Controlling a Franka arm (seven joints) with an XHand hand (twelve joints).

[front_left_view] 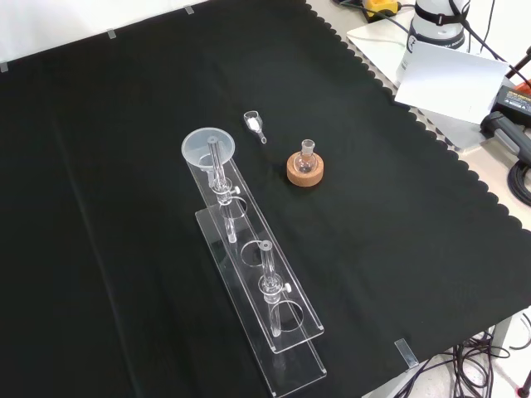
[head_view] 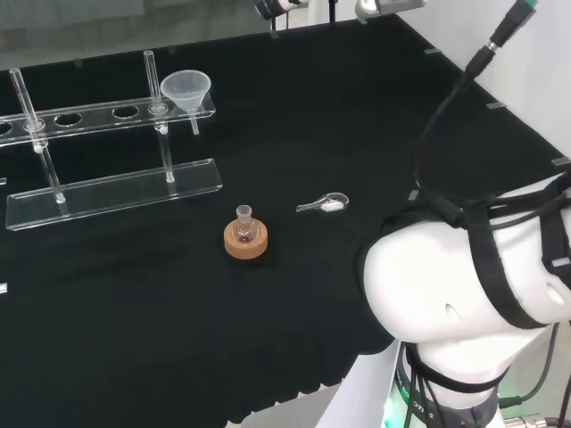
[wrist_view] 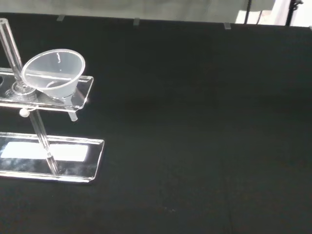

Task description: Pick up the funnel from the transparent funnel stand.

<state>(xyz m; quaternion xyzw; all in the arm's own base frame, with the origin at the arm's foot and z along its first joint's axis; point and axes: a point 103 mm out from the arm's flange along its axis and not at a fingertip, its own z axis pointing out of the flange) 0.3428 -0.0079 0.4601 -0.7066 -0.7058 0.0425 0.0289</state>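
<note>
The bench is covered by a black cloth with a scalloped edge, fastened by small strips of tape. Beyond it, a pale surface strewn with cables is seen in the front view.

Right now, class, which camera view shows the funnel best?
The wrist view: the funnel appears close, seated in the end hole of the stand. The head view and front view show it smaller, at the rack's end.

Even, bright overhead light; matte black cloth swallows shadows. White glare patch on the clear acrylic funnel stand's base plate in wrist view. Translucent plastic funnel reads sharp; far room edge slightly washed out
</note>
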